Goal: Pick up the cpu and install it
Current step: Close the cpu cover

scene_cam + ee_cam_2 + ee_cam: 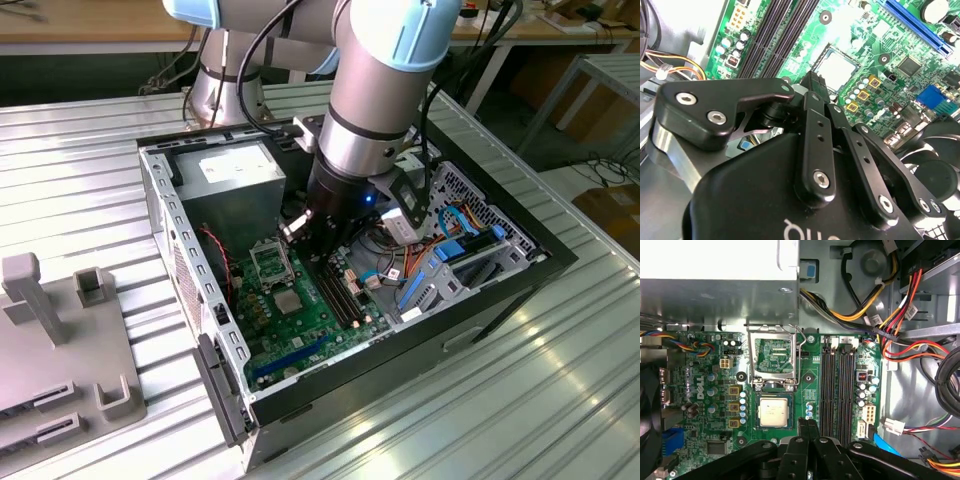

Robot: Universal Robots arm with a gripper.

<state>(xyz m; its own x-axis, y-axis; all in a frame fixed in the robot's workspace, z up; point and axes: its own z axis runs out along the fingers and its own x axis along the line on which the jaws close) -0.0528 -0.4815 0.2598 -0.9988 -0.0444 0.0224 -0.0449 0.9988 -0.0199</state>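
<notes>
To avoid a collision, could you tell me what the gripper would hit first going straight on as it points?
Probably the green motherboard, between the cpu and the memory slots; depth is unclear, so the gripper might land nearer the cpu.

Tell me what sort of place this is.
Probably a robotics lab or workshop test cell: an open computer case sits on a ribbed metal table, the robot arm reaches into it over the green motherboard, and wooden workbenches stand behind.
</notes>
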